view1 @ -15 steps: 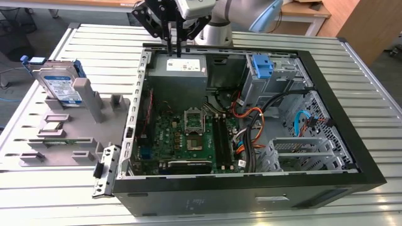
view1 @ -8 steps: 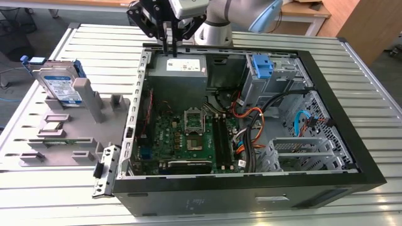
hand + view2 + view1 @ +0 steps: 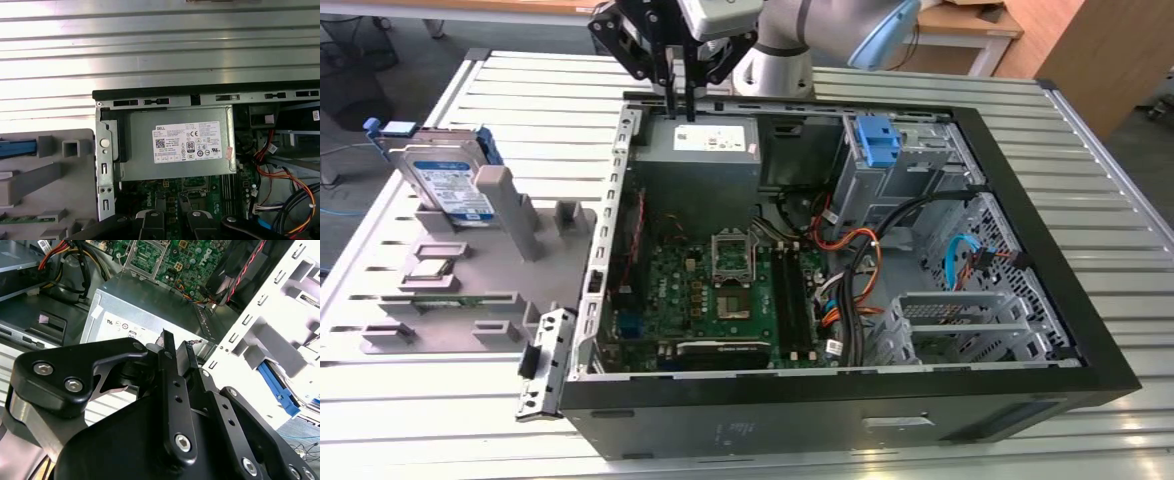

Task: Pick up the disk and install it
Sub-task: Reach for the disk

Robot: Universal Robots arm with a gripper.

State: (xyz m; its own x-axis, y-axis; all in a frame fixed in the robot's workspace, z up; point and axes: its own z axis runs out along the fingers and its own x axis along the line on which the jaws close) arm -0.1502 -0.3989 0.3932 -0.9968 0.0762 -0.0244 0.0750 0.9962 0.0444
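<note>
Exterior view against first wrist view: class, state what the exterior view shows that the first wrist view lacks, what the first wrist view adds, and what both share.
In the exterior view, the disk stands upright in the grey holder beside the computer case, with the gripper above the power supply. The first wrist view adds the power supply's white sticker face-on. Both share the power supply, holder and motherboard.

Bright even light; glare washes the slatted table (image 3: 150, 45); close black linkage blurs.

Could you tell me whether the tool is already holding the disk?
No: in the exterior view the disk stands upright in the grey fixture, while the tool hangs over the power supply.
</note>
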